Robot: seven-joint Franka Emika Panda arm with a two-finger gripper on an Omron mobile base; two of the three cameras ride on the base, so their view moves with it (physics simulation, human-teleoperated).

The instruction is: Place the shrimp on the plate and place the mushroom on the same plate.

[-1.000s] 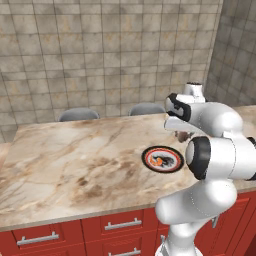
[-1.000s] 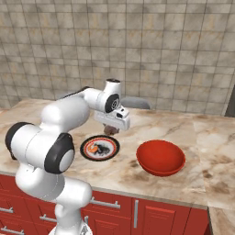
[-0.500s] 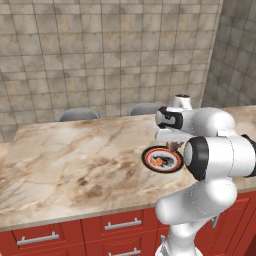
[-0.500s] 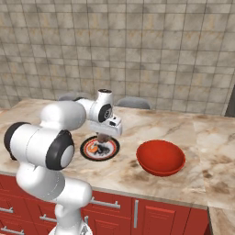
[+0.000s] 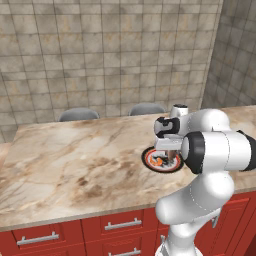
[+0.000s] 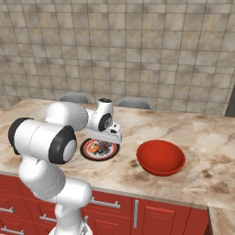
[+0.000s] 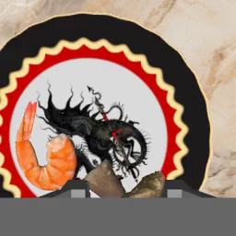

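Observation:
The plate (image 7: 186, 97), with its black rim, red ring and dark dragon figure on white, lies on the marble counter right under the hand. The orange curled shrimp (image 7: 50, 159) rests on the plate's white centre, left of the fingers in the hand view. My gripper (image 7: 125, 189) hangs low over the plate, shut on the greyish-brown mushroom (image 7: 123, 180), which sits between the two finger tips just above the plate's surface. From the base, the gripper (image 6: 105, 145) stands over the plate (image 6: 87, 152) with the shrimp (image 6: 93, 148) beside it; the left base view shows the plate (image 5: 147, 159) too.
A deep red bowl (image 6: 160, 157) stands on the counter just right of the plate. Two grey chair backs (image 5: 79, 114) (image 5: 146, 108) rise behind the counter's far edge. A tiled wall closes the back. Red drawers run below the counter front.
The arm has moved slightly and come down over the plate, carrying the mushroom. The shrimp has stayed on the plate.

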